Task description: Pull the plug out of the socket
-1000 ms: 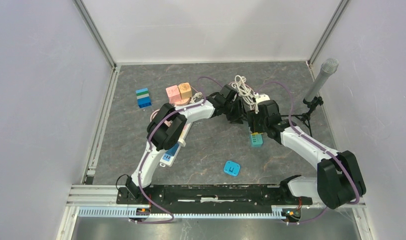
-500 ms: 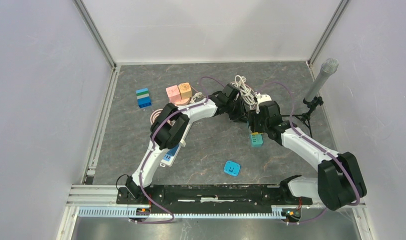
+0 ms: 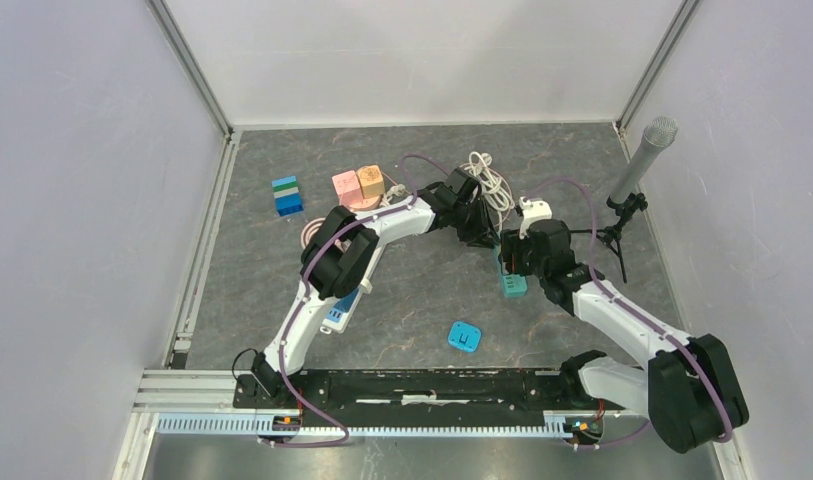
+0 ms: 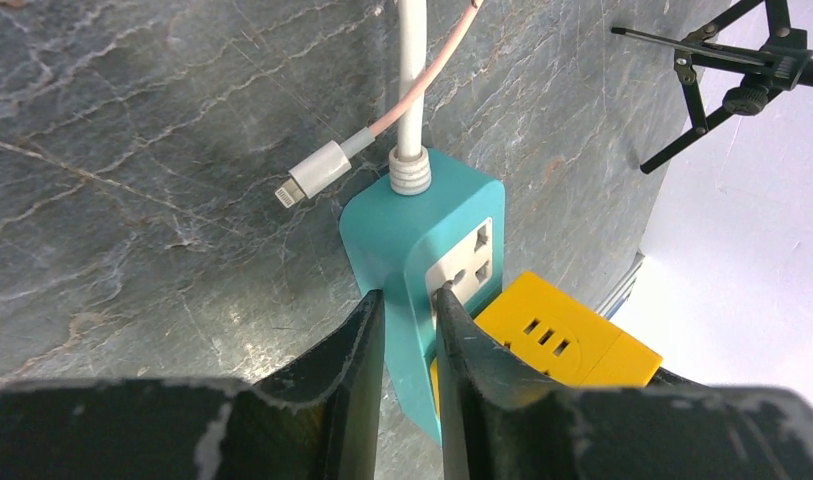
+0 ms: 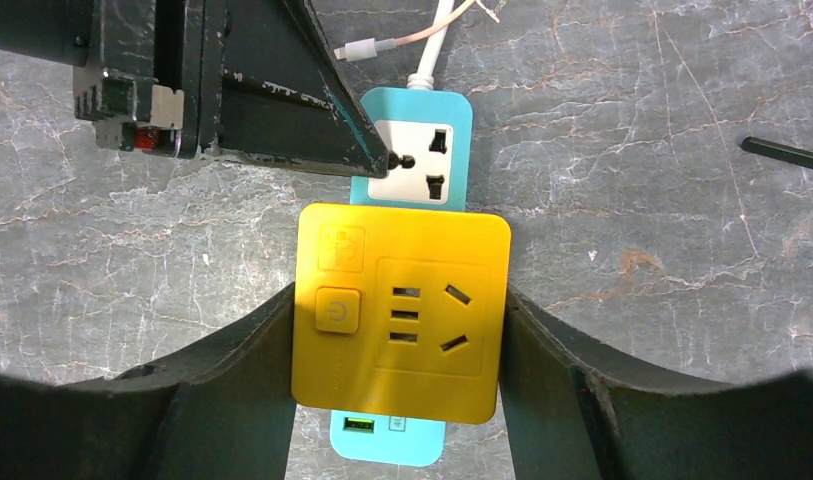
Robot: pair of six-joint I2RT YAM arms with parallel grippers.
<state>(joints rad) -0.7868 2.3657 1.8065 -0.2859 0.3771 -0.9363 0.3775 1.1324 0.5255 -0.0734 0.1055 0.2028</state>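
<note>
Left gripper point(image 4: 407, 305) is being shown by its own wrist camera with both fingers point(image 4: 357, 350) set around the edge of the teal socket strip point(image 4: 422, 225). In the right wrist view the right gripper point(image 5: 397, 300) is being seen with one finger pressed against each side of the yellow plug point(image 5: 422, 360), so the plug is being clamped. The plug is being carried on the middle of the strip. The strip's far outlet and its near end, with a small port, are being left uncovered.

Neither grip is being shown from above, because the wrists are lying over the fingers there. What is being shown from above is the place: the strip point(image 3: 513, 285) is lying on the grey table point(image 3: 402, 290) right of centre, between the two wrists.

In the left wrist view the white cable point(image 4: 410, 70) is being seen entering the strip's far end through a ribbed collar. A pink cable point(image 4: 317, 170) is being seen there too, its white connector lying just beside the strip.

Only in the top view are these being shown:
- a blue square point(image 3: 466, 336) near the arm bases
- pink and orange blocks point(image 3: 357, 185) to the far left
- a blue-green block stack point(image 3: 287, 196) to the far left
- a microphone point(image 3: 650, 150) at the far right
</note>
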